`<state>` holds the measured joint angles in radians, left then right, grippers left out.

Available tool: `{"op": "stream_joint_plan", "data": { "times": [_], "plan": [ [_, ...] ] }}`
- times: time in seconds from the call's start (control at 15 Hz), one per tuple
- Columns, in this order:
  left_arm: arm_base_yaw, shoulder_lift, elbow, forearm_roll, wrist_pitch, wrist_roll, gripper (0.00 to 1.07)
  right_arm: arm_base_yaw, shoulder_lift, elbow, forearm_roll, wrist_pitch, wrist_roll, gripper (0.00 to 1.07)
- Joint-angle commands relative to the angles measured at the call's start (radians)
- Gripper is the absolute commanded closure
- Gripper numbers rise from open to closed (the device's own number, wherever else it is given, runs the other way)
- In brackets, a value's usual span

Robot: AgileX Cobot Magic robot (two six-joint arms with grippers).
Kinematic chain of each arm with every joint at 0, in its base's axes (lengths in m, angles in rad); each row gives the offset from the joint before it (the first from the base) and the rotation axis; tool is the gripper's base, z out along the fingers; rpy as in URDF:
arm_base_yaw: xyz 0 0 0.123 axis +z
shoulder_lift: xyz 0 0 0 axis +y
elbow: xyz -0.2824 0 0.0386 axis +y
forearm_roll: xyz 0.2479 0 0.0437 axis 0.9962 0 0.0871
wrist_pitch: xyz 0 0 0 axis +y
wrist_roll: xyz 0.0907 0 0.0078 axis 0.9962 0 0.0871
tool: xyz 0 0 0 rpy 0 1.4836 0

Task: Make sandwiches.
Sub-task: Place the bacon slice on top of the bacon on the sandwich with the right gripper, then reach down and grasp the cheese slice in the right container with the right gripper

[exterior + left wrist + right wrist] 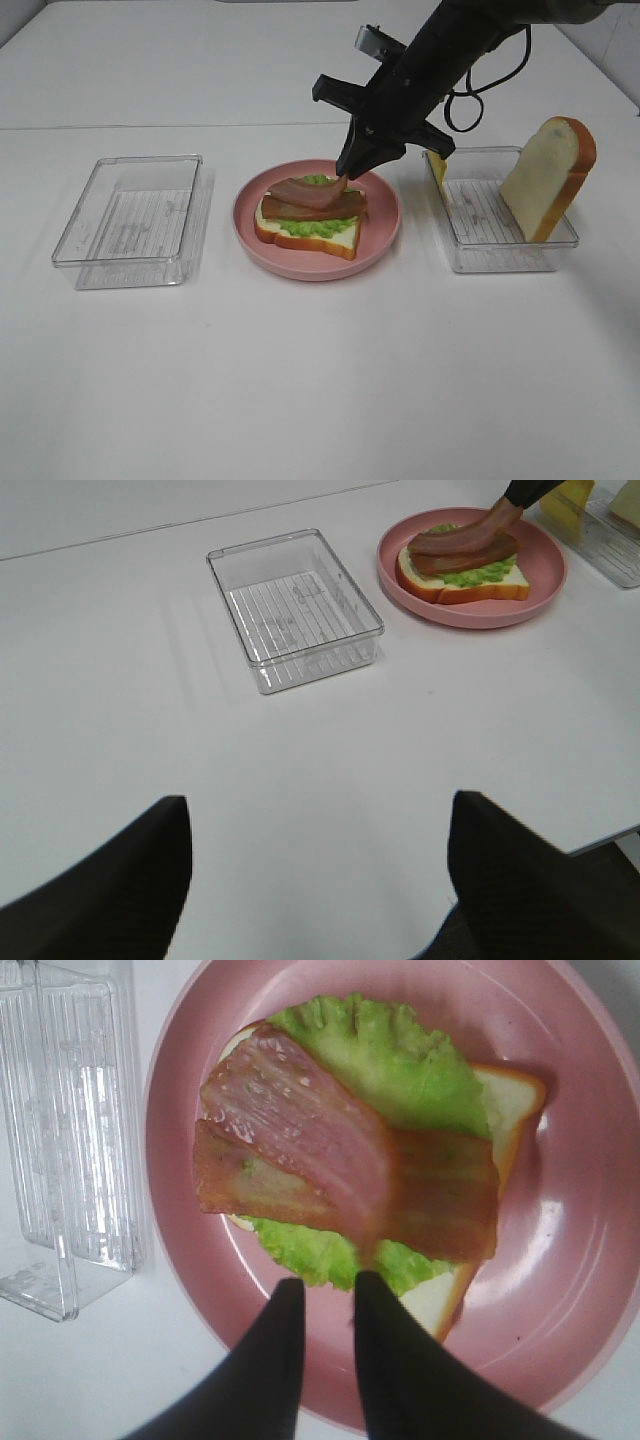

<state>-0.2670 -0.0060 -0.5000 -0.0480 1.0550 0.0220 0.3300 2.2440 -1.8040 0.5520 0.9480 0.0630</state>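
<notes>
On the pink plate [385, 222] lies an open sandwich [308, 228]: a white bread slice, ruffled green lettuce [400, 1060] and a flat bacon strip [450, 1200]. A second bacon strip [300, 1130] lies across it, its near end tilted up toward my right gripper [348, 172]. That gripper [322, 1300] hovers well above the sandwich, its jaws a narrow gap apart with nothing between them. A second bread slice [548, 180] leans upright in the right tray [500, 258], with yellow cheese [437, 165] at that tray's far corner. My left gripper [315, 860] stands open over bare table.
An empty clear tray [130, 220] sits left of the plate, also seen as the clear tray [295, 610] in the left wrist view. The right arm and its cable hang over the plate's far right side.
</notes>
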Motion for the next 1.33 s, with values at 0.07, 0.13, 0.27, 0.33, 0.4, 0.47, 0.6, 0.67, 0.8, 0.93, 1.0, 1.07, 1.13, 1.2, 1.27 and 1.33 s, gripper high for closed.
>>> {"op": "stream_joint_plan", "data": {
  "times": [0.07,0.13,0.27,0.33,0.4,0.47,0.6,0.67,0.8,0.93,1.0,1.07,1.13,1.2,1.27,1.33],
  "plan": [
    [-0.002,-0.021,0.001,-0.003,-0.01,-0.003,0.37,-0.004,-0.007,-0.006,-0.005,0.033,0.009,0.56],
    [-0.002,-0.021,0.001,-0.003,-0.01,-0.003,0.37,-0.004,-0.011,-0.006,-0.005,0.037,0.009,0.48],
    [-0.002,-0.021,0.001,-0.003,-0.01,-0.003,0.37,-0.004,-0.044,-0.006,-0.031,0.051,0.002,0.43],
    [-0.002,-0.021,0.001,-0.003,-0.01,-0.003,0.37,-0.004,-0.066,-0.006,-0.059,0.052,0.002,0.43],
    [-0.002,-0.021,0.001,-0.003,-0.01,-0.003,0.37,-0.004,-0.097,-0.006,-0.095,0.054,0.002,0.43],
    [-0.002,-0.021,0.001,-0.003,-0.01,-0.003,0.37,-0.004,-0.123,-0.009,-0.146,0.061,0.015,0.43],
    [-0.002,-0.021,0.001,-0.003,-0.01,-0.003,0.37,-0.005,-0.16,-0.037,-0.256,0.103,0.072,0.43],
    [-0.002,-0.021,0.001,-0.003,-0.01,-0.003,0.37,-0.005,-0.166,-0.065,-0.327,0.131,0.086,0.43],
    [-0.002,-0.021,0.001,-0.003,-0.01,-0.003,0.37,-0.005,-0.166,-0.112,-0.468,0.16,0.092,0.45],
    [-0.002,-0.021,0.001,-0.003,-0.01,-0.003,0.37,-0.006,-0.162,-0.117,-0.558,0.143,0.111,0.49],
    [-0.002,-0.021,0.001,-0.003,-0.01,-0.003,0.37,-0.006,-0.151,-0.117,-0.568,0.134,0.111,0.5],
    [-0.002,-0.021,0.001,-0.003,-0.01,-0.003,0.37,-0.008,-0.136,-0.117,-0.568,0.116,0.109,0.5],
    [-0.002,-0.021,0.001,-0.003,-0.01,-0.003,0.37,-0.008,-0.119,-0.117,-0.571,0.095,0.109,0.5],
    [-0.002,-0.021,0.001,-0.003,-0.01,-0.003,0.37,-0.018,-0.103,-0.117,-0.563,0.08,0.11,0.5],
    [-0.002,-0.021,0.001,-0.003,-0.01,-0.003,0.37,-0.019,-0.097,-0.117,-0.552,0.076,0.112,0.5],
    [-0.002,-0.021,0.001,-0.003,-0.01,-0.003,0.37,-0.036,-0.079,-0.117,-0.546,0.071,0.116,0.5]
  ]
}}
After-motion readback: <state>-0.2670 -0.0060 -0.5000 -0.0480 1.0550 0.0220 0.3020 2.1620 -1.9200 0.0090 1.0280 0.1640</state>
